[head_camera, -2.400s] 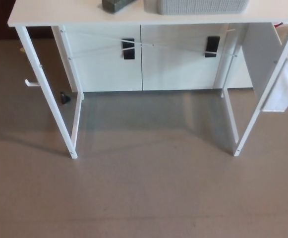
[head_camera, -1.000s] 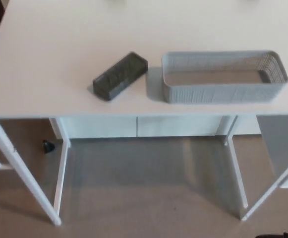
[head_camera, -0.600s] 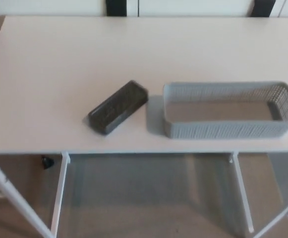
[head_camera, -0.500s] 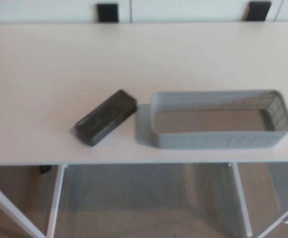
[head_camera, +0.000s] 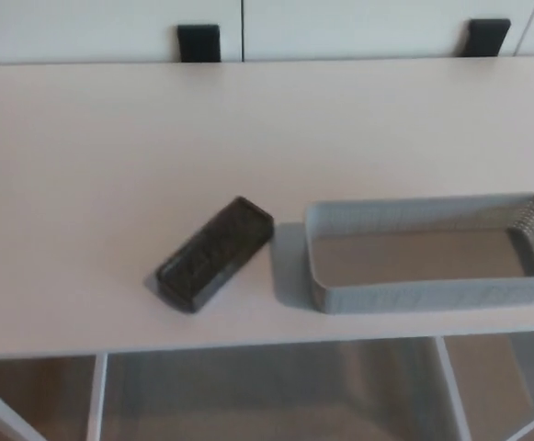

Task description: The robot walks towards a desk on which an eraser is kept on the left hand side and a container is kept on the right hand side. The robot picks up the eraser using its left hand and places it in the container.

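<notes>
- The eraser point(head_camera: 215, 254) is located on the tabletop point(head_camera: 110, 156), left of centre in the lower half of the frame. It lies flat and is set diagonally, with one end toward the lower left and the other toward the upper right.
- The eraser is seen as a dark, elongated block with rounded corners. Its upper face appears faintly textured; finer detail cannot be resolved because the view is soft.
- The upper-right end of the eraser is positioned just beside the left end wall of the container point(head_camera: 326, 299). A narrow shadowed gap is visible between them, so the two are judged not to be touching.
- The container is a light grey, rectangular, open-topped basket with perforated walls. It occupies the lower right of the frame and is cut by the right edge. Nothing is seen inside it.
- Neither hand is in view, so the state of the fingers cannot be told for the left or the right.
- Task progress is judged as early: the desk is within the field of view at close range, but the eraser is not yet grasped.
- Remaining steps are judged to be: the reach with the left hand, the grasp, the carry to the right, and the release into the container.
- Two dark handles point(head_camera: 198, 41) are visible on the white cabinet fronts along the upper edge of the frame.
</notes>
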